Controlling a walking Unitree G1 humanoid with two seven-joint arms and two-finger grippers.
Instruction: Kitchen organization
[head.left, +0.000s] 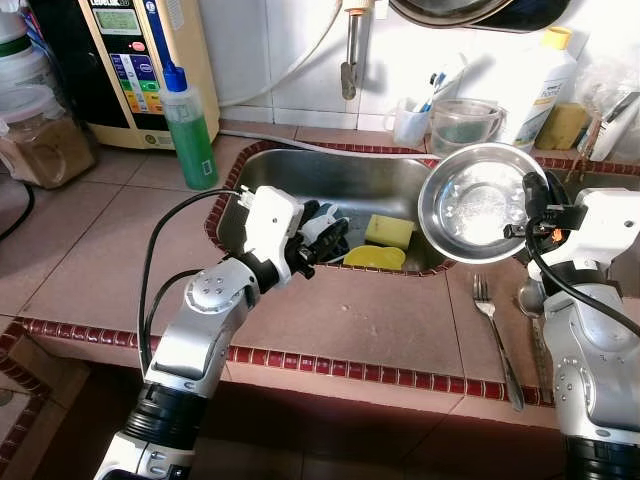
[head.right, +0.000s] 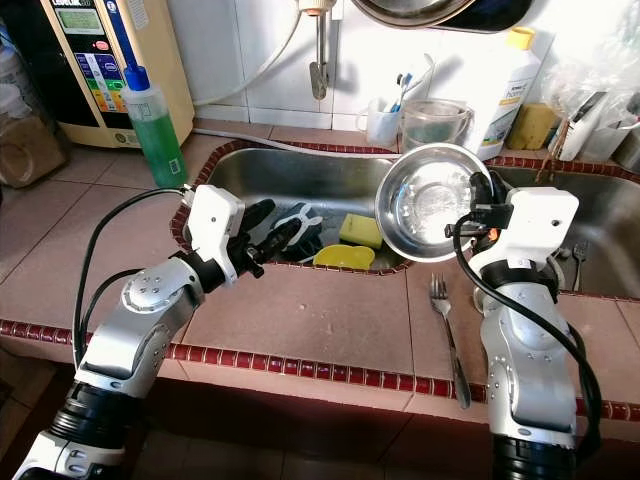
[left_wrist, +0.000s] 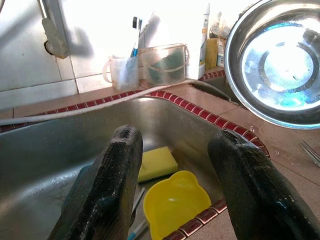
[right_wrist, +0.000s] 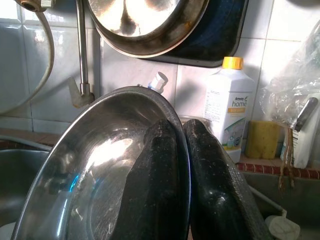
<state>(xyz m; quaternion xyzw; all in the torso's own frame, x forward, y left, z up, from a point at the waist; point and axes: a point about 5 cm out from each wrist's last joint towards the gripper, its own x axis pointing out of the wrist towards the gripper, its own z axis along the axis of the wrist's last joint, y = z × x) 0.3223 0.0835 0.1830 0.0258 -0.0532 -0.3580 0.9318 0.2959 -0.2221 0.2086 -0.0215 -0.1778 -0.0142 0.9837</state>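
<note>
I see a white tiled wall (head.left: 300, 60) behind a tan tiled counter (head.left: 360, 320) edged in dark red trim (head.left: 400, 372). A steel sink (head.left: 330, 180) is set into it. Bright light glares from the left.

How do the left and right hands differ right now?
The left hand is open with nothing between its fingers; the right hand is shut on the rim of a steel bowl. The left hand reaches over the sink, above a yellow sponge and yellow cup; the right hand holds the bowl tilted above the counter edge. Both have two long black fingers.
</note>
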